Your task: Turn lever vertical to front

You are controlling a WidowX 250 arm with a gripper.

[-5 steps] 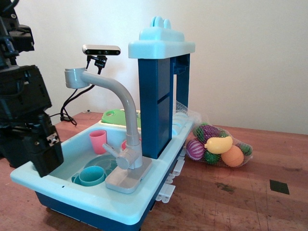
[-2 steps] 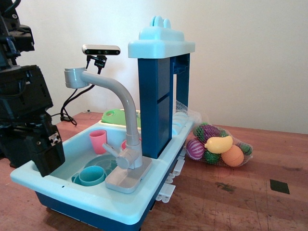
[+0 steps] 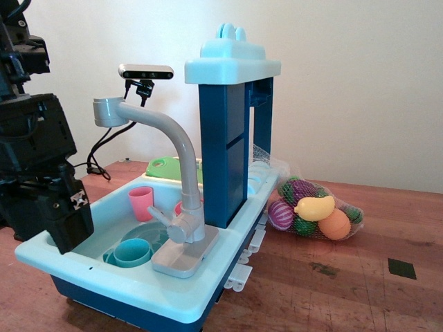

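Observation:
The grey toy faucet stands at the front rim of the light-blue toy sink. Its lever is a short thin grey stick that runs from the round hub up and to the left, over the basin. The tall curved spout ends in a cylindrical head at the upper left. My black gripper hangs at the sink's left edge, well left of the lever and apart from it. Its fingers read as one dark block, so how the jaws stand is unclear.
A pink cup and teal cups sit in the basin. A dark-blue tower rises behind the faucet. A net bag of toy fruit lies on the wooden table at the right. A camera on a stand and cables are behind.
My gripper and arm have shifted very slightly to the right toward the sink. The lever and spout have not moved.

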